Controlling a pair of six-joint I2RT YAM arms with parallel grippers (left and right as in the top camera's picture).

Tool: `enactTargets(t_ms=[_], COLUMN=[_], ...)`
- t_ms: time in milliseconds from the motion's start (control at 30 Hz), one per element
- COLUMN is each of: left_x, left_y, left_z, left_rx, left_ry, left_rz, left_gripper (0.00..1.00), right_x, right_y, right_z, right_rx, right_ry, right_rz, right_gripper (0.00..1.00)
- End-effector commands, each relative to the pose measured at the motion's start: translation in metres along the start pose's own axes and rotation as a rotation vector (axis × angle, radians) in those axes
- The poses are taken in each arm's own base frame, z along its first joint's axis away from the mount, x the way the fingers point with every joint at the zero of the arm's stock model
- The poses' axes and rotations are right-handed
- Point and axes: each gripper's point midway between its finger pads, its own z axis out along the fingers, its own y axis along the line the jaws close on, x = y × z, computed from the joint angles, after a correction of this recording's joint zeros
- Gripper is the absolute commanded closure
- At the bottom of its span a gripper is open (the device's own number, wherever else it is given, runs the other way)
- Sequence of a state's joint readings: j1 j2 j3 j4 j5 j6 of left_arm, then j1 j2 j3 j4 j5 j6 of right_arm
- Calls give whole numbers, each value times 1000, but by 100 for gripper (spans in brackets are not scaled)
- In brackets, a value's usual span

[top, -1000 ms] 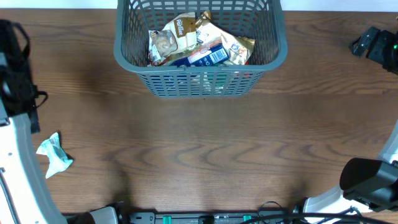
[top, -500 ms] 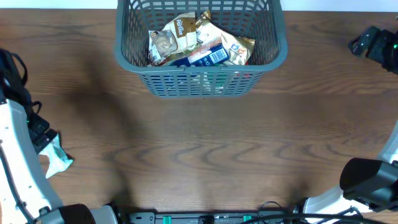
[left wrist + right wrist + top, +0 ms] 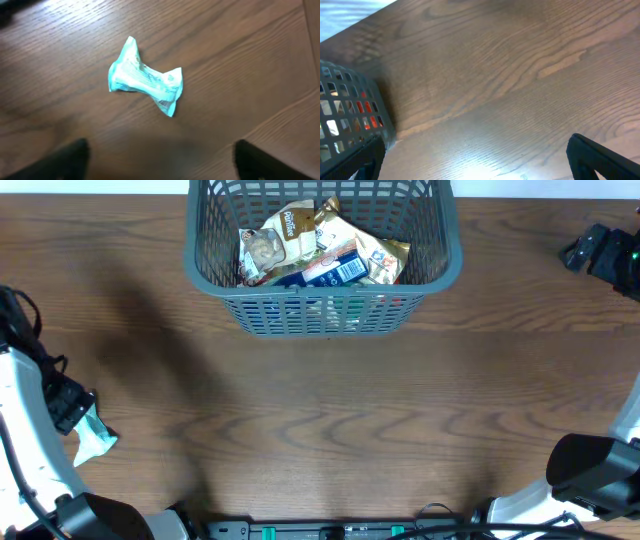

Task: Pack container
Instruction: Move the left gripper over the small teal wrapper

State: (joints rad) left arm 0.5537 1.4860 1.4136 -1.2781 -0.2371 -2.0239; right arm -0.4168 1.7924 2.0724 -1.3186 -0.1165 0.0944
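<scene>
Left gripper (image 3: 68, 402) has dropped down the left edge of the table since a second ago, from up near the far-left side to right over the teal packet (image 3: 97, 440), now covering part of it in the overhead view; nothing else has shifted. In the left wrist view the crumpled teal packet (image 3: 145, 83) lies flat on the wooden table (image 3: 240, 65), pinched in the middle and flared at both ends, with the left gripper (image 3: 160, 162) above it, fingers spread wide at the bottom corners, released and not touching the packet. The dark grey lattice basket (image 3: 330, 315) sits at the far middle of the table (image 3: 350, 420), well apart from the teal packet, holding a pile of gold-and-white snack pouches (image 3: 290, 230) and a blue-and-white packet (image 3: 335, 270). The right gripper (image 3: 598, 252) sits at the far right, away from the basket. Its wrist view shows the fingers spread apart, the right gripper (image 3: 475, 162) holding nothing, with a corner of the basket (image 3: 355, 85) at left and something red behind the slots.
</scene>
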Motion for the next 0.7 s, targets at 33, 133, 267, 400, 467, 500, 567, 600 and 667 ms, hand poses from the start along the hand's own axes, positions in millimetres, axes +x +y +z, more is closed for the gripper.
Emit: enactTargets(t_ms=[33,133,267,400,467,500,567,600,667], left_x=[-7,-12,-14,-2,3,3,3,1,-2], left_y=[-1,-1,8,21,27,30,33,31,17], left_z=[9,22,47,81,96,103,112,114,115], left_rx=[-31,-50,-92,-113,-114,-112,-105,-88,-23], left_ry=[-2,-17,-37,-2,14,15,11,-4,-25], left_rz=[-101,-123,-131,-136,-137,-137,-130,-102,33], left_gripper=[27,26,8,7,6,6,6,6,6], right_x=[3,4,4,3,3,2,2,2,2], right_y=[1,1,1,1,1,1,1,1,1], right_z=[0,-1,-1,0,0,0,0,0,0], right_rx=[-7,-7,-7,-7,-7,-7,-7,-7,-7], right_ry=[9,12,12,10,7,6,7,7,7], right_rz=[-12,-11,-12,-12,-12,-12,-12,-12,-12], right_gripper=[1,1,1,1,1,1,1,1,1])
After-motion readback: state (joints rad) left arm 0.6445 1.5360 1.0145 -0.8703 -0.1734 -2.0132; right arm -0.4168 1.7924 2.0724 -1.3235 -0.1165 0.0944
